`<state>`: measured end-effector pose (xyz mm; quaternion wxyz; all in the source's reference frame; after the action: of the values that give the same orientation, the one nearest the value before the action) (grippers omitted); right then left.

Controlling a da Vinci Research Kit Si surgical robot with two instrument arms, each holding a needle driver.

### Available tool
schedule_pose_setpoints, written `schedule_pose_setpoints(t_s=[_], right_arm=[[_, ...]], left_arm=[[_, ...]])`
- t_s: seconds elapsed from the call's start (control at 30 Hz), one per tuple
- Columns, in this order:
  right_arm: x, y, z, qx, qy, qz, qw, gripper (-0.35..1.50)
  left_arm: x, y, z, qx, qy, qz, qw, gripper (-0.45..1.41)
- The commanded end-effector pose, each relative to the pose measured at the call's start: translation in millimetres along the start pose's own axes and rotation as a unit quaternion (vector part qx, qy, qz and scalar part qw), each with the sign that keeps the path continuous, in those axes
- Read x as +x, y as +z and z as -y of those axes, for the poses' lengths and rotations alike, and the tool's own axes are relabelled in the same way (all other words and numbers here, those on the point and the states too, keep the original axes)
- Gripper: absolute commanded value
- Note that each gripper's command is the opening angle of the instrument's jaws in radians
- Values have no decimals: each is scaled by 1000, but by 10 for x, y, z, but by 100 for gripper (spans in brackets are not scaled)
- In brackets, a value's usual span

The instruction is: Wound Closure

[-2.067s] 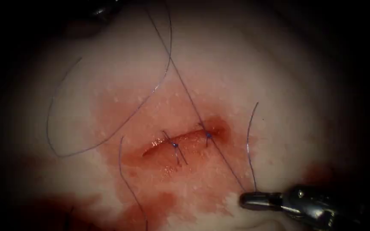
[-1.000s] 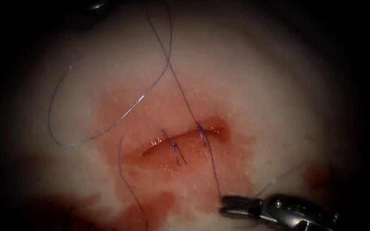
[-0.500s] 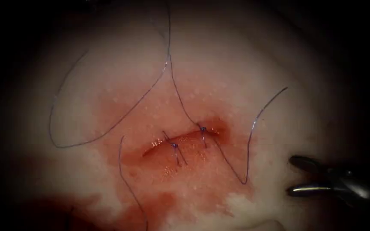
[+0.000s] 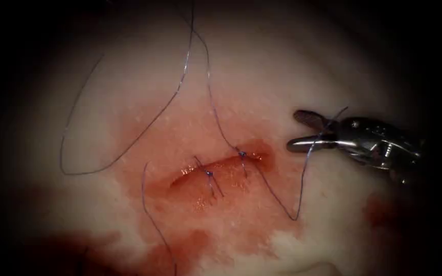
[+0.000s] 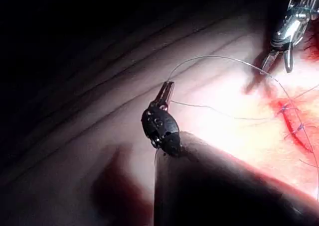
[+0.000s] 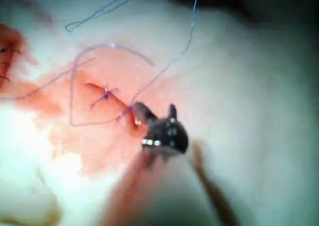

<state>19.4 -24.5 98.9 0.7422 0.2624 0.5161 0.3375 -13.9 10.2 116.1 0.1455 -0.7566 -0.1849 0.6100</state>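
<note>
The cut [image 4: 216,168] runs across the reddened tissue [image 4: 262,66] and carries two knotted stitches [image 4: 208,173] [image 4: 241,153]. The right tool [image 4: 295,131] hovers to the right of the cut with its jaws open and holding nothing. A slack thread tail [image 4: 300,204] rises from below the cut and crosses its lower jaw. From the right-hand knot the thread [image 4: 210,82] climbs out of view. The left tool [image 5: 167,90] is shut on that thread [image 5: 224,59] away from the cut. The right tool [image 5: 280,64] [image 6: 157,110] stands open beside the stitched cut [image 6: 107,94].
A long loop of thread [image 4: 72,117] lies on the tissue left of the cut. A cut end of thread [image 4: 147,204] runs down toward the near edge. Red fluid [image 4: 175,250] pools in front of the cut, with a smaller patch [image 4: 379,209] at the right.
The right tool let go of the thread below the cut, opened, and moved up to the right of the cut. The freed tail went slack and sprang to the right.
</note>
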Motion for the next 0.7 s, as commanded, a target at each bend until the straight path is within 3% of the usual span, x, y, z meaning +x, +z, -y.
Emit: schedule_pose_setpoints(t_s=[0.03, 0.4, 0.7], right_arm=[[4, 28, 4, 17, 4, -1, 1000, 126], [12, 74, 26, 55, 8, 2, 998, 130], [4, 91, 23, 54, 5, 3, 999, 131]], left_arm=[[6, 9, 0, -2, 5, -3, 1000, -45], [48, 27, -20, -5, 20, -16, 1000, -45], [59, 37, -30, -7, 24, -21, 999, -45]])
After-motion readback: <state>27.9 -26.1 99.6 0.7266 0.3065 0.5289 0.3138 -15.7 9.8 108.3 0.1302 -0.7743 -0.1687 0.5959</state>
